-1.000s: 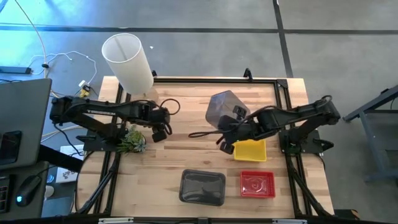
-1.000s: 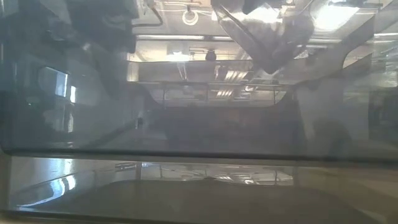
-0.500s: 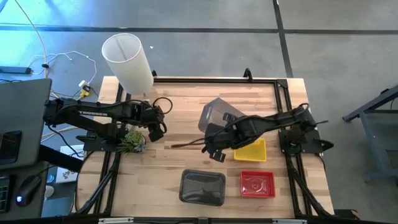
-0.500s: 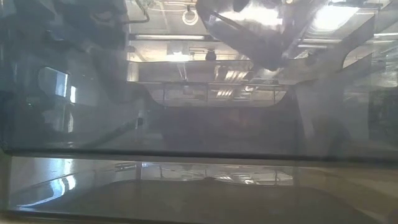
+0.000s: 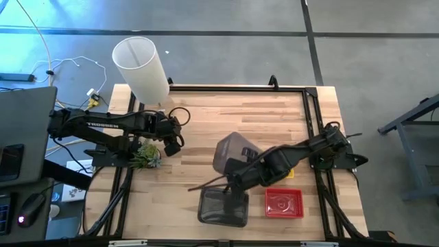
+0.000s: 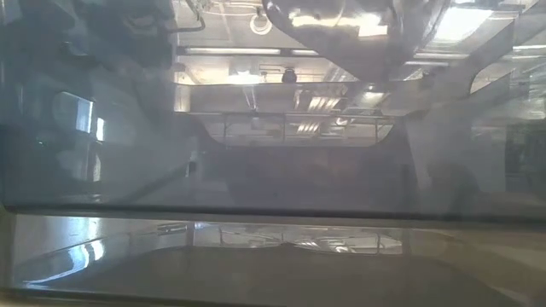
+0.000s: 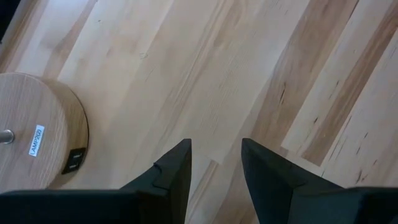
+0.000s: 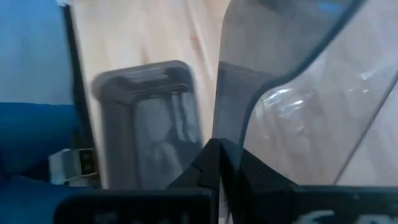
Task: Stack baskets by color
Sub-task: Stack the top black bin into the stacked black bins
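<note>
My right gripper (image 5: 236,173) is shut on a smoky grey basket (image 5: 230,151) and holds it in the air over the table's near middle. The held basket also shows in part at the top of the low view (image 6: 341,34). Just below it, a second grey basket (image 5: 223,207) stands by its base at the near edge and shows in the right wrist view (image 8: 146,124). A red basket (image 5: 283,203) stands to its right. My right arm covers most of a yellow basket (image 5: 287,174). My left gripper (image 7: 214,162) hangs open over bare wood at the table's left. My right gripper pinches one thin wall of the grey basket (image 8: 221,118) between its two shut fingers (image 8: 208,163). The fingers slant down from the table's right. The basket is lifted clear of the table and tilted, standing out beyond the fingertips.
A tall white lamp shade (image 5: 140,67) leans at the far left corner, and its round wooden base (image 7: 37,134) sits near my left gripper. A small green plant (image 5: 144,155) lies at the left edge. Bare wood stretches across the far middle (image 5: 233,103).
My right gripper has carried the grey basket from above the yellow basket toward the table's near edge and left. It now hangs over the grey basket standing there. The held basket has stayed lifted and tilted.
</note>
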Robot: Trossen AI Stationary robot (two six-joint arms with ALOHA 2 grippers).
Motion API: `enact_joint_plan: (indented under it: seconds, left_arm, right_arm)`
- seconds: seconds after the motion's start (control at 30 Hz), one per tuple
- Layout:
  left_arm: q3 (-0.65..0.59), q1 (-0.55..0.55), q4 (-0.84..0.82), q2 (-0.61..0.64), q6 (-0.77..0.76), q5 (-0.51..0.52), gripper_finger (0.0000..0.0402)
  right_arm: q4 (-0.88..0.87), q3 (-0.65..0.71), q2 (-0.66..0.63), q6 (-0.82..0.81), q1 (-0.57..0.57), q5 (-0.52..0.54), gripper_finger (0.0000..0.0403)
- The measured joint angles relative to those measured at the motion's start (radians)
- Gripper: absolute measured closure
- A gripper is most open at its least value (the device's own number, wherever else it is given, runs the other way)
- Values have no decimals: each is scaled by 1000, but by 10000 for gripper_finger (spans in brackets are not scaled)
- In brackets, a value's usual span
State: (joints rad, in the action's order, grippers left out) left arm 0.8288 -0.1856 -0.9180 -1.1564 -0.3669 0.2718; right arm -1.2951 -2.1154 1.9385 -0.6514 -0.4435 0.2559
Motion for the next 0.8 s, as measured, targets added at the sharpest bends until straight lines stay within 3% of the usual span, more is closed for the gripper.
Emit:
enact_joint_plan:
  seconds: [0.8]
  left_arm:
    - [0, 0, -1, -1, 3, -3, 275]
  right_arm:
    - [178, 0, 0, 3, -89, -39, 403]
